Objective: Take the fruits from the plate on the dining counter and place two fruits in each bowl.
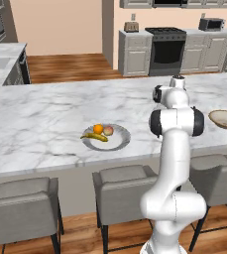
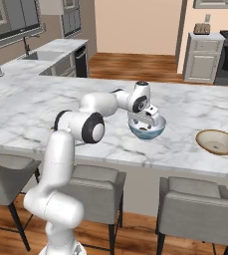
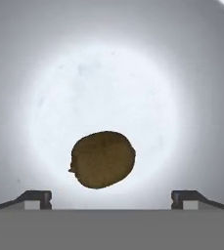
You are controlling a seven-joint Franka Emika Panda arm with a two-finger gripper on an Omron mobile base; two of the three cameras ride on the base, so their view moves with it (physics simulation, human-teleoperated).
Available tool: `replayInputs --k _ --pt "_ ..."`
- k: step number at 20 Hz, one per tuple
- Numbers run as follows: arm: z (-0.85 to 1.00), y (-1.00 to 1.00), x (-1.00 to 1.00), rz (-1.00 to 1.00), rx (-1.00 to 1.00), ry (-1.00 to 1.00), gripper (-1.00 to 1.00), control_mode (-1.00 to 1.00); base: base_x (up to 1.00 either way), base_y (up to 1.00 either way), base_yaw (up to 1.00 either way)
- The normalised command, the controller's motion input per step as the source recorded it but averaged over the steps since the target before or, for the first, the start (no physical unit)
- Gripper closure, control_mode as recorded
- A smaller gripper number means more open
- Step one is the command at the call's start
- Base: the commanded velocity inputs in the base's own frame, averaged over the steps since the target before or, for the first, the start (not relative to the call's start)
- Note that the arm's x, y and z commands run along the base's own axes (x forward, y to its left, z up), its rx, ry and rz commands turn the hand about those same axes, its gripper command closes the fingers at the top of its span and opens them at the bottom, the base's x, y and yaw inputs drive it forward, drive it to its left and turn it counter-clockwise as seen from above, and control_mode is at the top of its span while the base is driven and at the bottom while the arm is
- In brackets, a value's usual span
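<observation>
The gripper [image 3: 111, 197] hangs over the mouth of the deep white bowl [image 2: 147, 127], its two dark fingertips [image 3: 34, 197] spread wide apart with nothing between them, so it is released. Just beyond the tips the brown kiwi [image 3: 102, 159] lies on the pale floor of that bowl, clear of both fingers. From left to right along the dining counter [image 1: 45, 114]: the grey plate [image 1: 120, 141] sits near the front edge, towards the middle of the counter's length, and carries the banana [image 1: 94, 136] at its left side, the orange [image 1: 98, 128] just behind the banana and the pinkish peach [image 1: 108, 131] touching or nearly touching the orange on its right. Further right comes the white bowl with its light-blue outside, set a little back from the front edge under the hand. The shallower tan bowl [image 2: 218, 142] stands furthest right, near the front edge and well apart from the white one; nothing can be seen in it.
</observation>
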Motion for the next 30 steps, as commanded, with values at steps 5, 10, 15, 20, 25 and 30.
replayInputs --k 5,10,15,20,25,30 --pt "0.59 0.01 -0.52 0.00 0.00 0.00 -1.00 -1.00 0.00 0.00 0.00" --pt "0.31 0.35 -0.66 0.02 0.00 0.00 -1.00 -1.00 0.00 0.00 0.00" --pt "0.16 0.74 -0.38 0.12 0.00 0.00 -1.00 -1.00 0.00 0.00 0.00" --pt "0.01 0.86 -0.33 0.21 0.00 0.00 -1.00 -1.00 0.00 0.00 0.00" --pt "-0.01 0.95 -0.04 0.29 0.00 0.00 -1.00 -1.00 0.00 0.00 0.00" --pt "-0.18 0.90 0.00 0.32 0.00 0.00 -1.00 -1.00 0.00 0.00 0.00"
